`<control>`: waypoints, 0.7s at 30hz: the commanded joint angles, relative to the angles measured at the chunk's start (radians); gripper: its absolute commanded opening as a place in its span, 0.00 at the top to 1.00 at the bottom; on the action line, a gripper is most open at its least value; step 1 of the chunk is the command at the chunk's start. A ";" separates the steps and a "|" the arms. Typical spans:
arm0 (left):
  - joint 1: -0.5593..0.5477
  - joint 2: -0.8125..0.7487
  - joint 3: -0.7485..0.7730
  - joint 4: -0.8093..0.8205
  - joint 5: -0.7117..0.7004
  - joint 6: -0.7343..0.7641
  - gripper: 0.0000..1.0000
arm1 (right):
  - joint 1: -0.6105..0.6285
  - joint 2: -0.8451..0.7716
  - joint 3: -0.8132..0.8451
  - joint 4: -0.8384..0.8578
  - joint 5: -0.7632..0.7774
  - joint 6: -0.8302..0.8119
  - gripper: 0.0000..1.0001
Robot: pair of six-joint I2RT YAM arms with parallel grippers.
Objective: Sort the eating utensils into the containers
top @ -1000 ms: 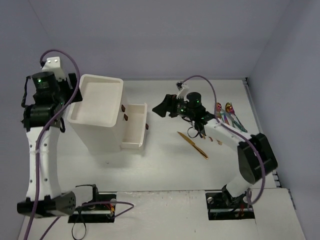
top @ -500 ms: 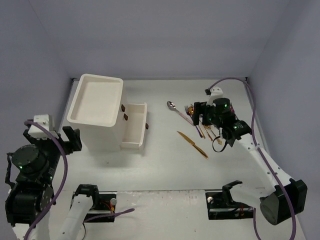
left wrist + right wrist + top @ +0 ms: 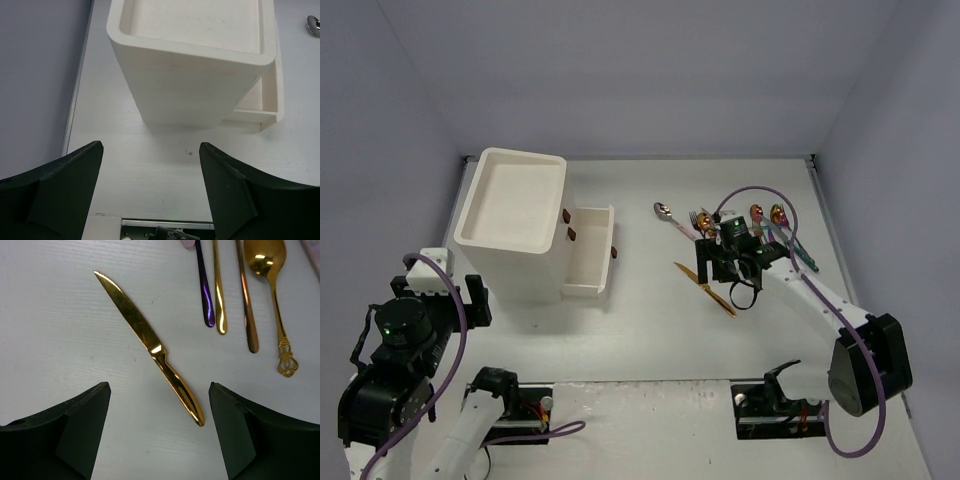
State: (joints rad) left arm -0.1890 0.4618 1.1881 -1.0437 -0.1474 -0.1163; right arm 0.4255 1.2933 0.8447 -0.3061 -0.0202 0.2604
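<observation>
The right gripper [image 3: 159, 432] has its jaws spread wide and grips nothing. It is poised over the gold knife [image 3: 150, 347], which lies flat and diagonal on the bench [image 3: 650, 330], right of centre. Beyond the knife, toward the far right corner, more utensils lie side by side: a gold spoon [image 3: 267, 260], a purple-tinted handle [image 3: 204, 290] and gold-toned handles [image 3: 218, 295]. A silver spoon [image 3: 665, 212] sits at the left of that group.

The left gripper [image 3: 150, 195] is also wide and empty, near the left edge, facing the white drawer unit [image 3: 200, 75]. The unit stands upright toward the far left corner, with one drawer [image 3: 590, 255] pulled out on its right side.
</observation>
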 commanded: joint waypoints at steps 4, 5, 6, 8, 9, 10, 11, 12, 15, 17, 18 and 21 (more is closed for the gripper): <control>-0.003 0.021 0.023 0.033 -0.007 -0.020 0.25 | 0.033 0.151 0.010 -0.003 0.017 0.037 0.22; -0.004 0.020 0.023 0.033 -0.007 -0.021 0.25 | 0.033 0.174 0.016 -0.002 0.017 0.037 0.22; -0.004 0.020 0.026 0.033 -0.007 -0.023 0.25 | 0.033 0.191 0.026 -0.002 0.031 0.038 0.22; -0.004 0.020 0.030 0.033 -0.006 -0.026 0.25 | 0.033 0.219 0.042 -0.001 0.055 0.039 0.22; -0.004 0.020 0.030 0.033 -0.004 -0.026 0.25 | 0.033 0.233 0.042 0.001 0.056 0.037 0.22; -0.003 0.023 0.033 0.033 -0.006 -0.027 0.25 | 0.032 0.251 0.051 0.003 0.057 0.038 0.22; -0.003 0.025 0.035 0.033 -0.005 -0.029 0.25 | 0.032 0.268 0.056 0.006 0.054 0.039 0.22; -0.004 0.026 0.036 0.033 -0.004 -0.029 0.25 | 0.032 0.284 0.057 0.010 0.050 0.041 0.22; -0.004 0.026 0.036 0.034 -0.004 -0.031 0.25 | 0.032 0.322 0.051 0.030 0.039 0.047 0.24; -0.004 0.030 0.036 0.034 -0.004 -0.031 0.25 | 0.032 0.345 0.046 0.042 0.034 0.052 0.30; -0.004 0.030 0.035 0.034 -0.004 -0.033 0.25 | 0.033 0.354 0.044 0.049 0.031 0.054 0.34; -0.004 0.029 0.037 0.034 -0.004 -0.034 0.25 | 0.043 0.379 0.045 0.059 0.035 0.060 0.48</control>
State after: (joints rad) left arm -0.1890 0.4618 1.1893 -1.0457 -0.1474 -0.1359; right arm 0.4547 1.6274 0.8794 -0.2656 0.0015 0.2944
